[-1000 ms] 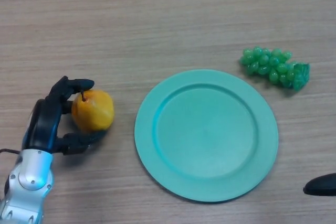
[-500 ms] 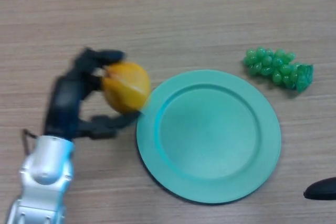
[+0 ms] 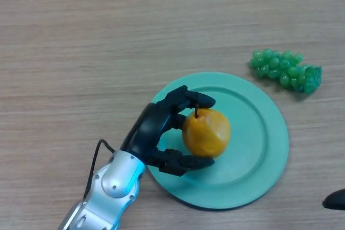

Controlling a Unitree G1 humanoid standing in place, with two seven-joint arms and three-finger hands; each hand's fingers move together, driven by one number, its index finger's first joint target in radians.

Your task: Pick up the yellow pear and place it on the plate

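Two sets of black fingers (image 3: 195,99) curl around the yellow pear (image 3: 206,132), one from above near the little stem and one from below. They pinch the fruit between them. These fingers belong to the left hand (image 3: 156,130), which reaches in from the lower left on a silver arm.

Where is the pear? It is over the middle of the green plate (image 3: 264,133), a bit to the left side of it. I cannot tell if the pear sits on the plate or hangs just above it.

So most of the job looks done. The pear has been picked up and brought to the plate. What is left, I think, is to set it down if it is not down, let go of it, and pull the hand away.

Only a small dark tip of the right hand (image 3: 335,200) shows at the lower right corner, and I cannot tell how its fingers are.

A bunch of green grapes (image 3: 285,70) lies near the plate, up and to the right, not touching it. Everything sits on a pale wooden table (image 3: 81,36). No more of the room shows.
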